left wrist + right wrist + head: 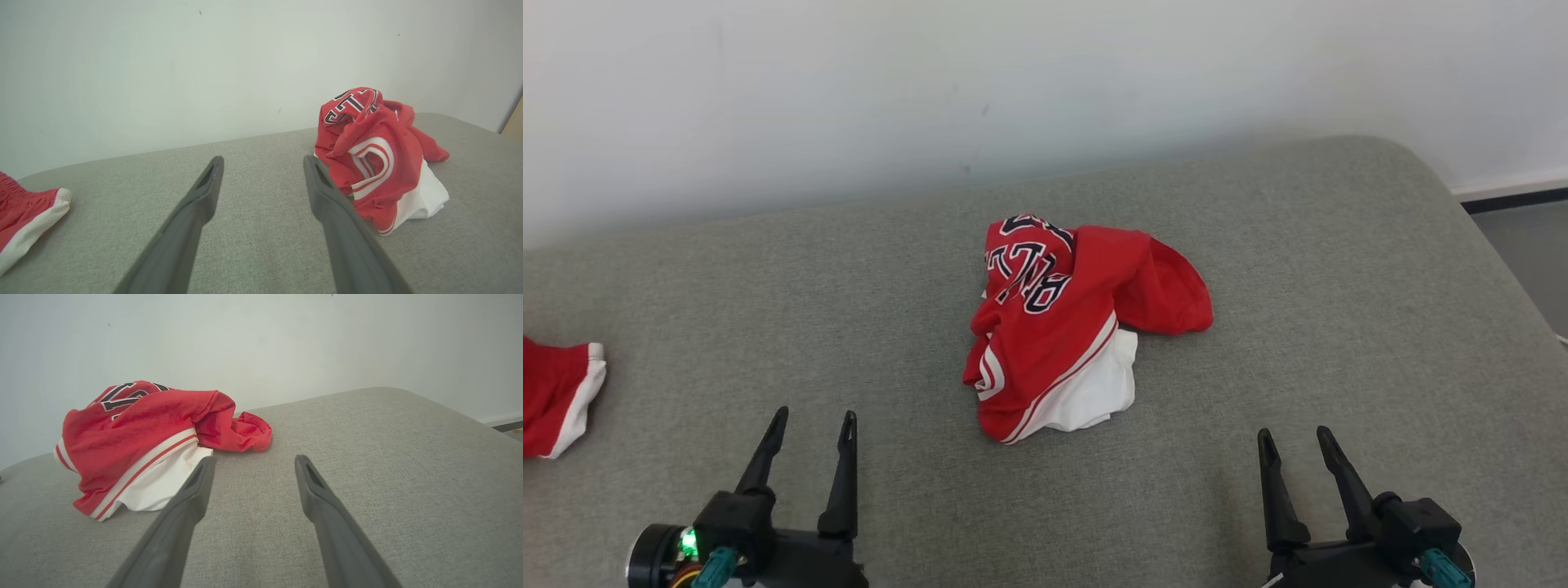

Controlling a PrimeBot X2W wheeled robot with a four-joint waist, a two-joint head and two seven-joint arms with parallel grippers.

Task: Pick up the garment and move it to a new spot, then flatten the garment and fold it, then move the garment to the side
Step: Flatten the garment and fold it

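- Garment (1070,327): red jersey cloth with white trim and dark, white-edged lettering. It lies in a crumpled heap near the middle of the grey cushion (1339,286).
- A white panel pokes out from under the heap's near side. A red fold trails off toward the robot's right.
- Left gripper (816,413): low left in the head view, fingers spread wide with nothing between them. It sits over bare cushion, well apart from the garment.
- In the left wrist view, the garment is ahead and to the right of the fingers. One finger overlaps the heap's lower edge in that picture, but the head view shows a clear gap.
- Right gripper (1294,432): low right in the head view, fingers also released and holding nothing, and apart from the heap.
- In the right wrist view, the garment is ahead and to the left, its white panel just past one fingertip.
- Second red piece (556,400) with a white hem: at the cushion's far left edge, partly cut off, well apart from the garment.
- Pale wall (931,82) runs behind the cushion.
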